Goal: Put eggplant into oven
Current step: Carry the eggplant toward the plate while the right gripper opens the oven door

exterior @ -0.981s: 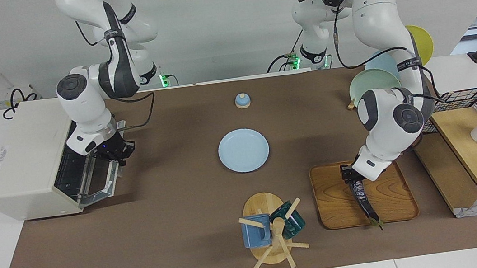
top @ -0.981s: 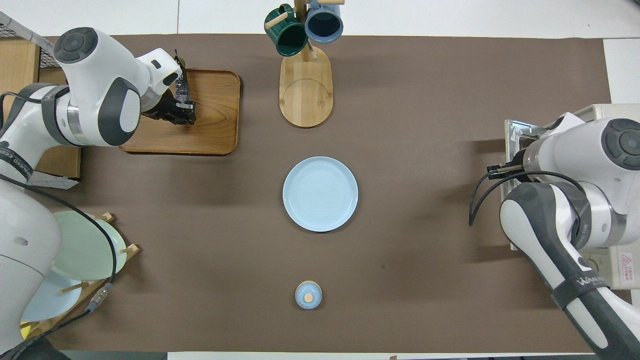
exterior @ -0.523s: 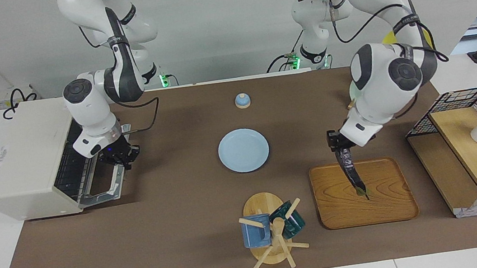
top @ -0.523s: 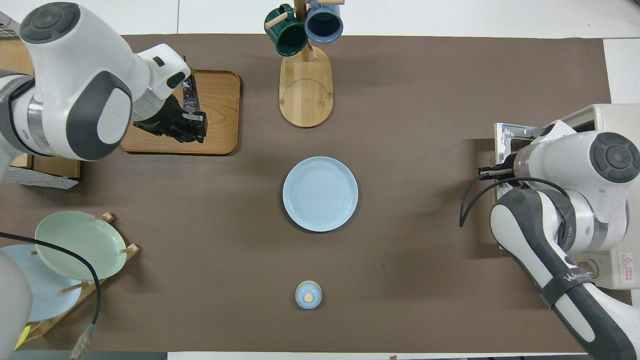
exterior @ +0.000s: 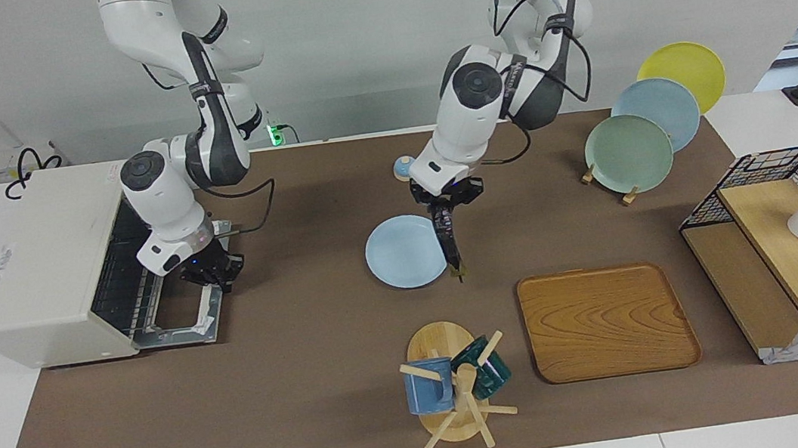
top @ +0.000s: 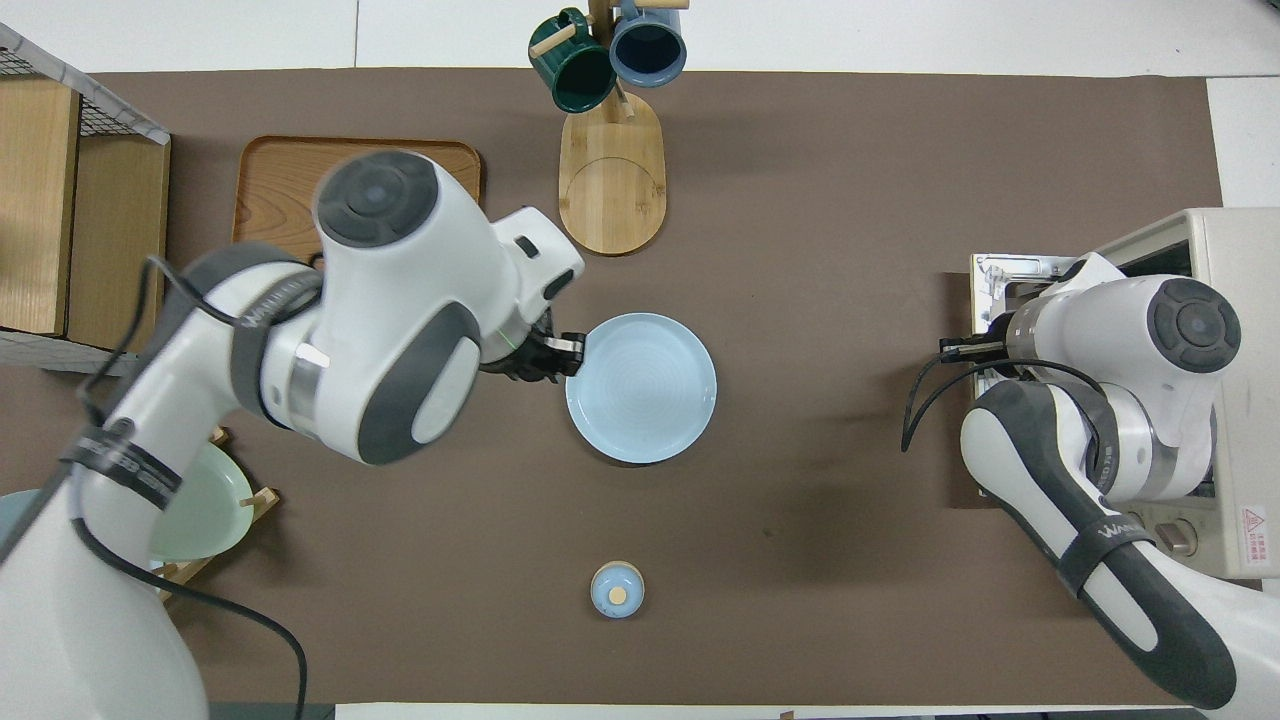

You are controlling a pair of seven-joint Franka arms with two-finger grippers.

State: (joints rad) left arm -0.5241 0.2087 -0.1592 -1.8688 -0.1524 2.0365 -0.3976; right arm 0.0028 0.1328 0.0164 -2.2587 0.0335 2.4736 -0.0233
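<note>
Two white robot arms work over a brown-covered table [exterior: 312, 387]. The task is partway done: the slender, glossy dark purple eggplant [exterior: 449, 242] is off the table, clamped at one end in the closed fingers of the left gripper [exterior: 446, 201] and held roughly level, its stem tip toward the mug stand, over the edge of a round pale blue plate [exterior: 403, 254]. An empty wooden tray [exterior: 609, 324] lies well away from those fingers, toward the left arm's end of the table. The boxy off-white toaster oven [exterior: 32, 276] stands at the right arm's end with its drop-down glass door [exterior: 178, 316] lowered flat and the wire rack inside visible. What is left is to set the eggplant down on the plate, then get it into the oven. The left arm reaches out over mid-table with its wrist pointing down. The right arm bends low beside the oven, the right gripper [exterior: 211, 274] with its fingers shut, just above the open door's handle edge; whether they pinch the handle is hard to tell.
</note>
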